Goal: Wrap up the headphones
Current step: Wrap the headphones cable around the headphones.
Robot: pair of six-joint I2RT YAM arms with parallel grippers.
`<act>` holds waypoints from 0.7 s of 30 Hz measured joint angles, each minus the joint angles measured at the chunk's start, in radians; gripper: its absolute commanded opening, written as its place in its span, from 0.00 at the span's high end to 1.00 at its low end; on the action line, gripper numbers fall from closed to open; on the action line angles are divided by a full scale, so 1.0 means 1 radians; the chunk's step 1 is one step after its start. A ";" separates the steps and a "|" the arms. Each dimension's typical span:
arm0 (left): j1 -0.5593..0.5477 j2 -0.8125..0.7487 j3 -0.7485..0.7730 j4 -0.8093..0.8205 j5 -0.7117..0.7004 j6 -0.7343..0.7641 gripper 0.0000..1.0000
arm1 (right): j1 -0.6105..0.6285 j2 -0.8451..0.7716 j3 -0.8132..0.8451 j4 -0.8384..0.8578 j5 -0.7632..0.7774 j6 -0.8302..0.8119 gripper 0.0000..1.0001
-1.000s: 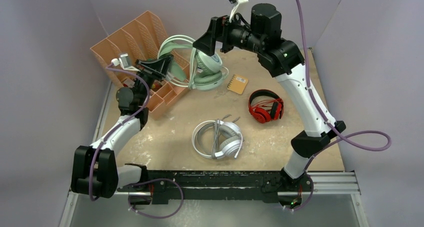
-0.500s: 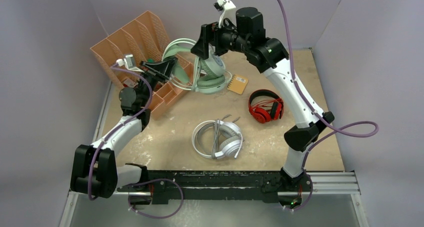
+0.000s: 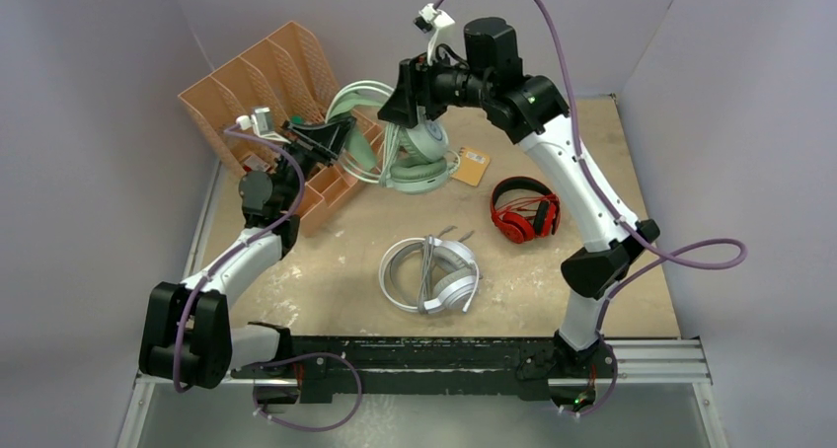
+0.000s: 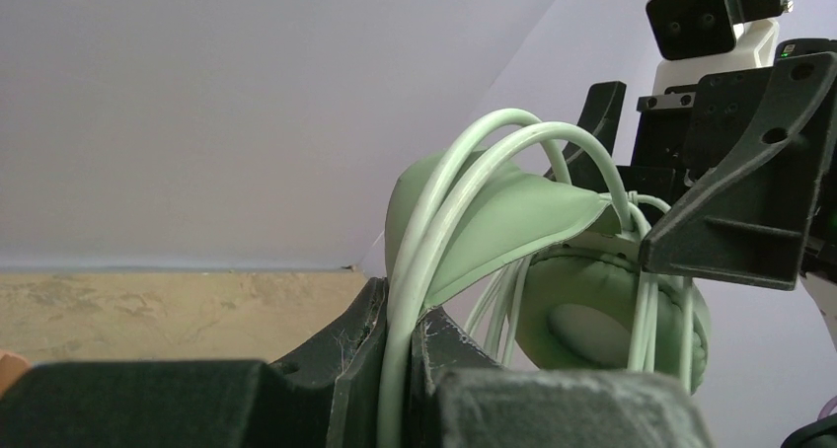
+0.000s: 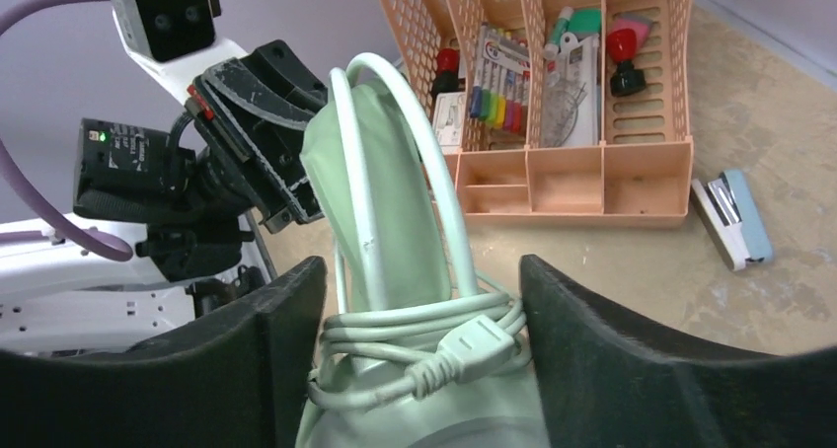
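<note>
Two tools share the mint-green headphones (image 3: 413, 164): left tool (image 4: 396, 341) pinches its thin headband hoop tight; right tool (image 5: 424, 315) stands wide astride the coiled cord (image 5: 434, 354). Best to close squarely on that bundle.

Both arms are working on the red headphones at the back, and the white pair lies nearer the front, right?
No: they are on the mint-green headphones; the red ones lie apart to the right. The top view shows it. The white pair does lie nearer the front.

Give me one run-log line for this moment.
left gripper: shut on mint-green headphones at headband | right gripper: straddles its wound cord, grip unclear | white headphones, red headphones: lying on table
</note>
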 measured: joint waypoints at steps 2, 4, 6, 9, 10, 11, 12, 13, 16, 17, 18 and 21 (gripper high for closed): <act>0.000 0.000 0.000 -0.005 0.004 0.001 1.00 | -0.004 0.000 -0.015 0.000 -0.020 -0.010 0.50; 0.000 0.001 0.000 -0.011 0.013 0.002 1.00 | -0.008 0.000 -0.033 0.002 -0.035 -0.010 0.55; 0.000 0.003 0.000 -0.022 0.019 0.008 1.00 | -0.013 0.000 -0.050 0.002 -0.039 -0.007 0.60; 0.000 0.006 0.000 -0.047 0.021 0.010 1.00 | -0.016 0.000 -0.068 0.010 -0.038 -0.002 0.77; 0.000 0.006 0.000 -0.051 0.020 0.011 1.00 | -0.016 0.000 -0.073 0.015 -0.037 0.000 0.83; 0.000 0.005 0.000 -0.063 0.019 0.013 1.00 | -0.018 -0.001 -0.080 0.021 -0.037 0.003 0.91; 0.000 0.003 0.000 -0.079 0.018 0.016 1.00 | -0.019 -0.002 -0.089 0.027 -0.037 0.005 0.97; 0.000 -0.001 0.000 -0.101 0.017 0.019 1.00 | -0.021 -0.004 -0.101 0.034 -0.037 0.008 1.00; 0.000 -0.034 0.000 -0.200 0.011 0.041 0.96 | -0.026 -0.020 -0.164 0.071 -0.039 0.017 1.00; -0.001 -0.047 0.000 -0.232 0.009 0.048 0.89 | -0.031 -0.027 -0.189 0.085 -0.045 0.021 1.00; -0.002 -0.064 0.000 -0.286 0.002 0.059 0.80 | -0.037 -0.037 -0.223 0.107 -0.058 0.030 1.00; -0.014 -0.118 0.004 -0.453 -0.039 0.078 0.58 | -0.071 -0.060 -0.333 0.172 -0.118 0.056 1.00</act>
